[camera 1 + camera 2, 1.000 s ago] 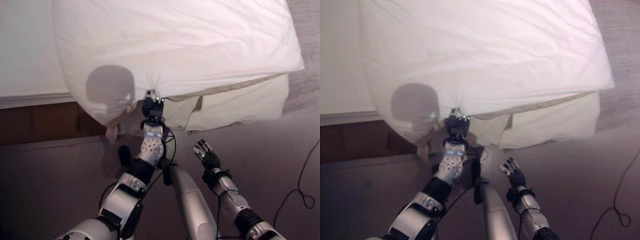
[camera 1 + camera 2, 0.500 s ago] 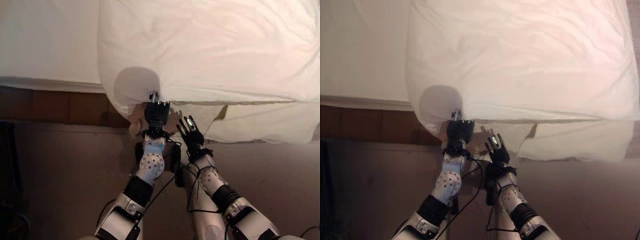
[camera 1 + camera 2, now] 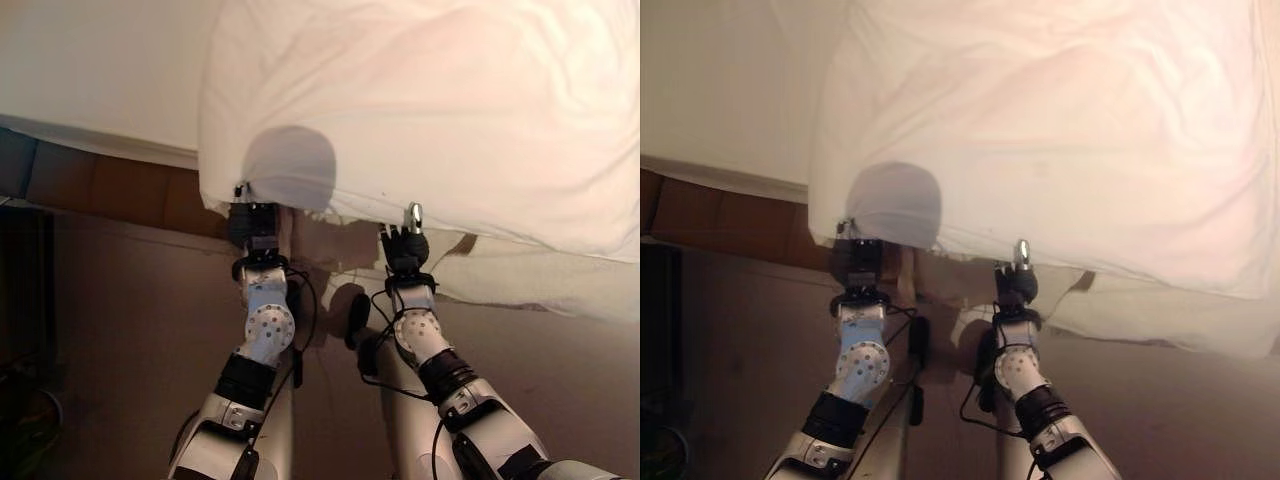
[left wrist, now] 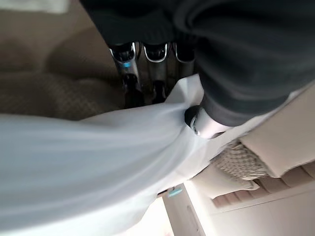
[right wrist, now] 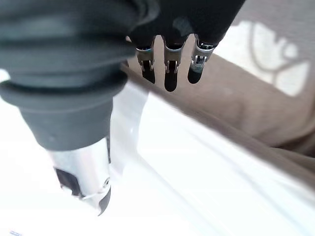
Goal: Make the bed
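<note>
A white duvet [image 3: 450,110] covers the bed and hangs over its near edge. My left hand [image 3: 252,225] is at the duvet's lower left corner. In the left wrist view its fingers [image 4: 155,73] and thumb are curled round a fold of the white cloth [image 4: 74,162]. My right hand [image 3: 405,245] is at the duvet's hem, a little to the right of the left hand, thumb pointing up. In the right wrist view its fingers [image 5: 170,69] are straight above the white cloth [image 5: 197,167], with the thumb apart from them.
A bare white mattress sheet [image 3: 90,70] lies left of the duvet. Below it runs the brown wooden bed frame [image 3: 110,185]. A cream sheet [image 3: 540,280] hangs below the duvet at the right. Brown carpet [image 3: 130,330] lies in front, with a dark object [image 3: 20,300] at far left.
The camera has shifted. My right hand has risen from low over the carpet to the duvet's hem beside the left hand. The left hand keeps its hold on the corner.
</note>
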